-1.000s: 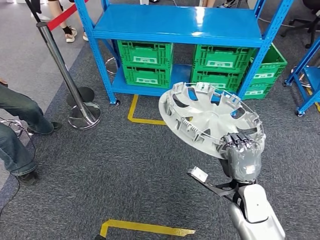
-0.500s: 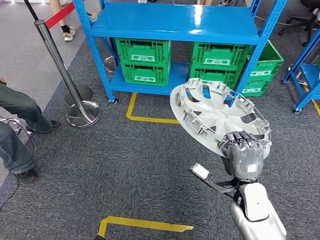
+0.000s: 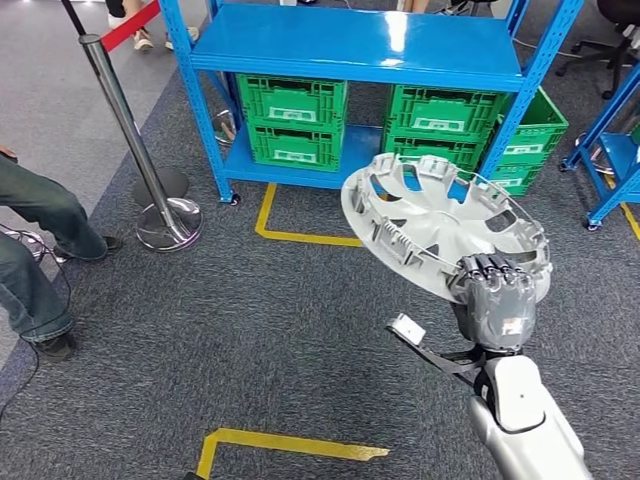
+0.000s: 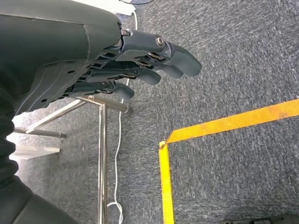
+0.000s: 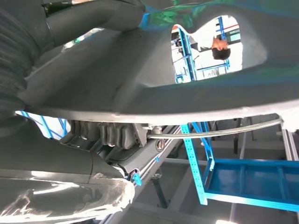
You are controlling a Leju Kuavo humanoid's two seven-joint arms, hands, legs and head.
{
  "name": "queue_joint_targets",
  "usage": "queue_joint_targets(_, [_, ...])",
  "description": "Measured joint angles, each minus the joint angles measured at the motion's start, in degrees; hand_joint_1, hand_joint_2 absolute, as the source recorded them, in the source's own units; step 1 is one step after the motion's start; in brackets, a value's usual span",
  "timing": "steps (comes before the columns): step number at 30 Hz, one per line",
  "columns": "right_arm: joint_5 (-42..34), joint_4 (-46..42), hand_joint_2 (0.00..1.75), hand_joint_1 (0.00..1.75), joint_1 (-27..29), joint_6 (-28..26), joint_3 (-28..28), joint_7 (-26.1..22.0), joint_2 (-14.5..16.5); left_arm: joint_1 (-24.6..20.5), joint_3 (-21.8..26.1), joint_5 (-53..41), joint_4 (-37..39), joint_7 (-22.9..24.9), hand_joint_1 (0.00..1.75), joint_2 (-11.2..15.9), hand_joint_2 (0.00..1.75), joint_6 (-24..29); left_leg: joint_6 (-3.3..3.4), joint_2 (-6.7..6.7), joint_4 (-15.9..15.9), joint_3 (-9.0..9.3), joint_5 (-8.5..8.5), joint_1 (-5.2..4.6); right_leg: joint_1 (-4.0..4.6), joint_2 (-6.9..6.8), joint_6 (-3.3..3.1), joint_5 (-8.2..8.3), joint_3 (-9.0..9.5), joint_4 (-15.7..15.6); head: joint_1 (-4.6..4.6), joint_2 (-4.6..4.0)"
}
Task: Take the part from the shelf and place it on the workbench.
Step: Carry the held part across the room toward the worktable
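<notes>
The part is a silver wheel cover (image 3: 438, 225), tilted, with its ribbed inner side facing up. My right hand (image 3: 498, 300) grips its near rim, fingers curled over the edge, holding it above the carpet in front of the blue shelf (image 3: 355, 45). Close up in the right wrist view, the cover's grey underside (image 5: 169, 70) shows with the hand's thumb (image 5: 91, 16) against it. My left hand (image 4: 105, 60) hangs over the grey carpet with its fingers held straight and close together, nothing in them.
Green crates (image 3: 293, 122) fill the shelf's lower level. A steel barrier post (image 3: 136, 150) with a round base stands at the left. A person's legs (image 3: 34, 255) are at the left edge. Yellow tape lines (image 3: 287, 445) mark the carpet. Another blue rack (image 3: 615, 150) is at the right.
The whole view has shifted slightly as the camera moved. My right hand and the wheel cover have drifted a little right and up in the picture, the cover tilting flatter.
</notes>
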Motion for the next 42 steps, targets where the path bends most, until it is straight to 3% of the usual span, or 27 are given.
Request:
queue_joint_targets(2, [0.0,0.3,1.75,1.75,-0.7,0.0,1.5,1.7,-1.2,-0.1,0.0,-0.1,0.0,0.0,0.00,0.0,1.75,0.0,0.57,-0.22,-0.6,0.02,0.62,0.33,0.04,0.01,0.33,-1.48,-0.97,1.7,0.12,0.00])
queue_joint_targets(5, [0.0,0.9,1.75,1.75,-1.5,0.0,3.1,2.7,-2.5,0.0,0.0,-0.2,0.0,0.0,0.00,0.0,1.75,-0.1,0.87,-0.89,-0.8,-0.40,1.15,0.47,-0.02,0.11,0.69,-7.41,-5.36,12.1,0.31,0.00])
queue_joint_targets(6, [0.0,1.1,1.75,1.75,-1.5,0.0,3.5,2.9,-2.9,0.0,0.0,-0.2,0.0,0.0,0.00,0.0,1.75,-0.2,0.81,-1.22,-0.8,-0.56,1.26,0.47,-0.07,0.11,0.78,-8.63,-6.55,15.2,0.29,0.00])
queue_joint_targets(7, [0.0,1.3,1.75,1.75,-1.6,0.0,4.0,3.2,-3.2,0.1,0.0,-0.2,0.0,0.0,0.00,0.0,1.75,-0.2,0.70,-1.62,-0.8,-0.67,1.37,0.47,-0.12,0.12,0.85,-8.76,-6.82,16.4,0.30,0.00])
queue_joint_targets(8, [0.0,1.4,1.75,1.75,-1.7,0.0,4.4,3.6,-3.6,0.1,0.0,-0.2,0.0,0.0,0.00,-0.1,1.75,-0.2,0.58,-2.13,-0.7,-0.75,1.47,0.49,-0.21,0.17,0.88,-7.79,-5.96,15.3,0.30,0.00])
queue_joint_targets(9, [0.0,1.5,1.75,1.75,-1.8,0.0,4.8,4.0,-4.1,0.0,0.0,-0.3,0.0,0.1,0.00,-0.1,1.75,-0.2,0.42,-2.69,-0.7,-0.78,1.55,0.53,-0.35,0.49,0.87,-6.01,-4.02,12.0,0.29,0.00])
queue_joint_targets(11, [0.0,1.3,1.75,1.75,-2.4,0.0,5.5,4.4,-5.1,-0.1,0.0,-0.6,0.0,0.2,0.00,-0.1,1.75,-0.2,-0.08,-3.88,-0.3,-1.07,1.71,0.52,-0.80,2.76,0.83,-3.35,0.45,4.0,0.27,0.00])
queue_joint_targets(12, [0.0,0.9,1.75,1.75,-2.6,0.0,5.6,4.3,-5.7,-0.2,0.0,-0.7,0.0,0.3,0.00,-0.1,1.75,-0.2,-0.43,-4.44,-0.1,-1.40,1.87,0.50,-0.93,3.80,0.74,-2.84,1.85,1.5,0.25,0.01])
queue_joint_targets(13, [0.0,0.4,1.75,1.75,-2.8,0.0,5.6,3.9,-6.3,-0.2,0.0,-0.8,0.0,0.3,0.00,-0.1,1.75,-0.1,-0.81,-5.02,0.0,-1.78,2.08,0.54,-0.96,4.47,0.59,-2.92,2.42,0.5,0.24,0.02])
queue_joint_targets(15, [0.0,-0.9,1.75,1.75,-2.8,0.0,4.9,2.1,-7.0,0.0,0.0,-0.8,0.0,0.4,0.00,0.1,1.75,-0.1,-1.51,-6.19,0.1,-2.40,2.46,0.73,-0.85,3.63,0.07,-2.77,2.41,0.5,0.24,0.02])
queue_joint_targets(16, [0.0,-1.6,1.75,1.75,-2.6,0.0,4.4,0.7,-7.1,0.2,0.0,-0.8,0.0,0.4,0.00,0.1,1.75,0.0,-1.86,-5.99,0.4,-2.67,2.22,0.73,-0.87,2.99,-0.24,-2.66,2.39,0.4,0.17,0.02])
queue_joint_targets(18, [0.0,-3.4,1.75,1.75,-2.0,0.0,2.5,-3.5,-7.1,0.2,0.1,-0.9,0.0,0.4,0.00,0.1,1.75,0.0,-2.62,-3.78,3.7,-4.23,-0.14,0.76,-0.95,1.44,-0.93,-2.49,2.42,0.3,-0.36,0.02])
queue_joint_targets(20, [0.0,-6.1,1.75,1.75,-0.6,0.0,-0.9,-11.2,-5.7,0.1,0.1,-1.0,0.0,0.4,0.00,0.0,1.75,0.0,-3.28,-1.12,11.0,-7.37,-4.09,1.05,-0.62,-0.24,-1.34,-2.56,2.40,0.3,-0.80,0.02])
queue_joint_targets(22, [0.1,-9.0,1.75,1.75,0.9,0.0,-5.5,-19.8,-2.7,0.2,0.1,-1.1,0.0,0.4,0.00,0.0,1.75,-0.1,-3.53,-0.34,16.3,-9.39,-5.84,1.37,-0.33,-1.90,-1.50,-2.67,2.39,0.3,-0.81,0.02])
queue_joint_targets(23, [0.2,-10.3,1.75,1.75,1.5,0.0,-7.6,-22.7,-1.1,0.2,0.1,-1.2,0.0,0.5,0.00,0.0,1.75,-0.1,-3.45,-0.21,16.0,-8.95,-5.17,1.42,-0.21,-2.60,-1.55,-2.71,2.43,0.3,-0.82,0.02])
queue_joint_targets(24, [0.2,-11.5,1.75,1.75,1.9,0.0,-9.3,-25.1,0.4,0.3,0.1,-1.2,0.0,0.5,0.00,0.0,1.75,-0.1,-3.21,0.00,13.5,-7.42,-3.61,1.39,-0.09,-3.26,-1.57,-2.76,2.51,0.3,-0.84,0.02])
queue_joint_targets(25, [0.2,-12.6,1.75,1.75,2.1,0.0,-10.8,-27.3,2.1,0.3,0.1,-1.3,0.0,0.5,0.00,0.0,1.75,-0.1,-2.80,0.72,9.6,-5.18,-1.74,1.22,0.03,-3.86,-1.58,-2.83,2.62,0.4,-0.82,0.02])
queue_joint_targets(27, [0.3,-15.0,1.75,1.75,2.3,0.0,-14.1,-33.1,6.1,0.1,0.1,-1.5,0.0,0.5,0.00,0.1,1.75,-0.1,-1.92,3.05,2.8,-1.53,0.14,0.57,0.45,-5.05,-1.44,-3.03,2.69,0.4,-0.76,0.02])
queue_joint_targets(29, [0.3,-17.5,1.75,1.75,2.5,0.0,-17.3,-38.2,10.5,0.0,0.1,-1.6,0.0,0.5,0.00,0.1,1.75,-0.1,-1.40,3.88,0.7,-0.76,0.04,0.09,0.77,-6.31,-1.18,-3.16,2.64,0.4,-0.74,0.02])
queue_joint_targets(31, [0.3,-19.8,1.75,1.75,2.5,0.0,-19.6,-40.8,14.3,0.1,0.1,-1.7,0.0,0.5,0.00,0.0,1.75,-0.1,-0.94,2.59,0.2,-0.82,0.36,0.26,0.75,-7.05,-0.77,-3.46,2.78,0.4,-0.74,0.02])
queue_joint_targets(33, [0.3,-21.7,1.75,1.75,2.4,0.0,-21.3,-42.1,17.0,0.2,0.1,-1.8,0.0,0.6,0.00,0.0,1.75,-0.1,-0.42,1.32,-0.4,-0.58,0.76,0.64,0.57,-4.59,-0.37,-5.32,1.80,2.9,-0.56,0.02])
queue_joint_targets(35, [0.3,-22.9,1.75,1.75,2.4,0.0,-22.9,-43.0,18.8,0.1,0.1,-1.8,0.0,0.6,0.00,-0.1,1.75,0.0,-0.14,-0.06,-0.5,-0.55,0.95,0.80,0.40,-1.12,-0.19,-8.89,-1.57,9.9,-0.23,0.02])
queue_joint_targets(37, [0.3,-23.4,1.75,1.75,2.5,0.0,-24.0,-43.5,20.2,0.0,0.2,-1.8,0.0,0.6,0.00,-0.2,1.75,-0.1,-0.06,-1.53,-0.5,-0.56,1.00,0.78,0.37,-0.02,-0.09,-10.81,-4.91,16.4,-0.09,0.02])
queue_joint_targets(38, [0.3,-23.5,1.75,1.75,2.6,0.0,-24.4,-43.7,20.7,0.1,0.3,-1.8,0.0,0.7,0.00,-0.2,1.75,-0.2,-0.06,-2.28,-0.4,-0.54,1.01,0.78,0.36,0.11,-0.08,-10.19,-5.41,16.9,-0.08,0.02])
queue_joint_targets(39, [0.3,-23.6,1.75,1.75,2.7,0.0,-24.8,-43.9,21.2,0.1,0.3,-1.8,0.0,0.7,0.00,-0.2,1.75,-0.3,-0.08,-3.05,-0.4,-0.48,1.02,0.78,0.33,0.24,-0.12,-8.57,-4.87,15.2,-0.09,0.02])
queue_joint_targets(40, [0.4,-23.6,1.75,1.75,2.8,0.0,-25.0,-44.1,21.6,0.1,0.4,-1.8,0.0,0.8,0.00,-0.2,1.75,-0.4,-0.13,-3.82,-0.3,-0.43,1.03,0.78,0.25,0.65,-0.18,-6.30,-3.41,11.7,-0.09,0.02])
queue_joint_targets(42, [0.4,-23.9,1.75,1.75,2.8,0.0,-25.5,-44.4,22.2,0.0,0.4,-1.8,0.0,0.8,0.00,-0.3,1.75,-0.5,-0.44,-5.19,-0.1,-0.62,1.03,0.76,-0.17,3.36,-0.28,-3.09,0.12,4.1,-0.14,0.02])
